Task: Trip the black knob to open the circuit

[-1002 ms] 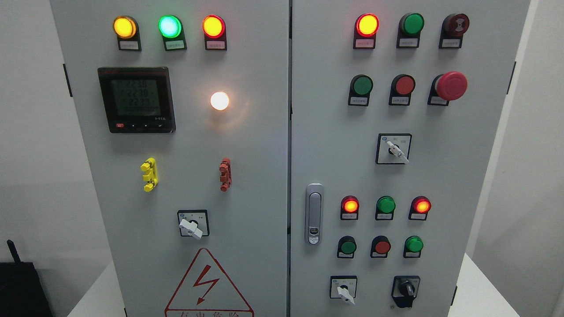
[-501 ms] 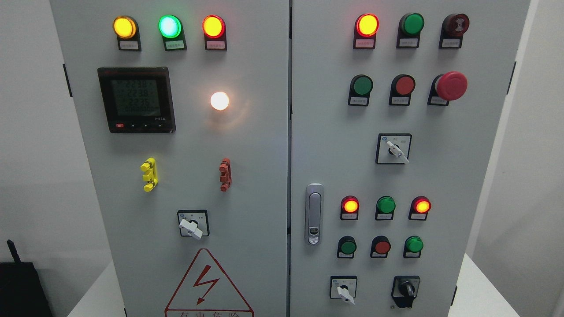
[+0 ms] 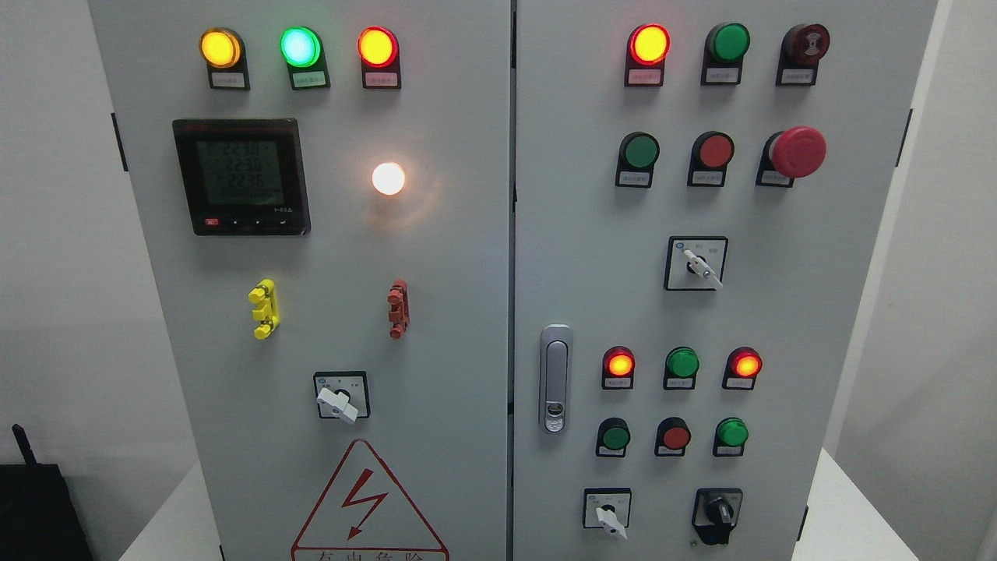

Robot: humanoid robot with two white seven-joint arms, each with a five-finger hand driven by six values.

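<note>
The black knob [image 3: 718, 511] sits at the lower right of the grey control cabinet [image 3: 576, 234], on its right door, with its pointer roughly upright. A white-handled rotary switch [image 3: 610, 517] is to its left. Neither of my hands or arms shows in the head view.
Above the knob are lit red lamps [image 3: 619, 364] [image 3: 745, 364], green and red push buttons [image 3: 675, 436], another white rotary switch [image 3: 699, 266], a red mushroom stop button [image 3: 797, 151] and a silver door latch [image 3: 555, 379]. The left door has a meter [image 3: 241, 176] and a white switch [image 3: 339, 401].
</note>
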